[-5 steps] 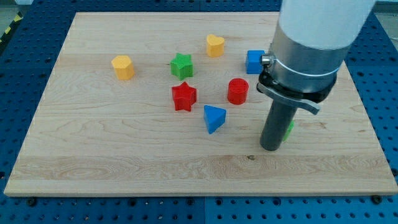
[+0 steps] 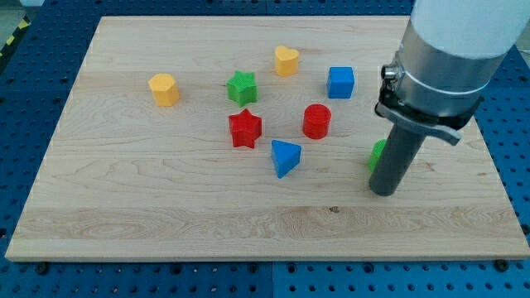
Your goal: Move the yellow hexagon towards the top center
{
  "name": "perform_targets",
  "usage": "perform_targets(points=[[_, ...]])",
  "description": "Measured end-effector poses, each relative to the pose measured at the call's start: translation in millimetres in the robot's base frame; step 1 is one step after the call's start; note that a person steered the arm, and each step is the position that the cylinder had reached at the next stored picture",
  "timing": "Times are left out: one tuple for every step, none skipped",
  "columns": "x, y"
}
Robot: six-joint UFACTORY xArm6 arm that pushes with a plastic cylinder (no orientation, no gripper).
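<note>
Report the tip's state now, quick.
My tip: no gripper, holding nothing; down on the board beside the partly hidden green block, far from the yellow hexagon.

We take this for a robotics lab: a wooden table (image 2: 166,207) rests on a blue perforated mounting bench (image 2: 505,108), with hazard-striped tape (image 2: 15,37) at far left.
</note>
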State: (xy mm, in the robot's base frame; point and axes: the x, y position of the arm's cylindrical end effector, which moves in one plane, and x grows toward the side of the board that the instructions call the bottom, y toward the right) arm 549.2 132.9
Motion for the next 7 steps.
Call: perform_targets(points=[[33.3, -47.8], [56.6, -125.1], [46.3, -211.4], [0.6, -274.0], [-67.3, -295.8], [-135.0, -295.8], [-199.9, -295.7]])
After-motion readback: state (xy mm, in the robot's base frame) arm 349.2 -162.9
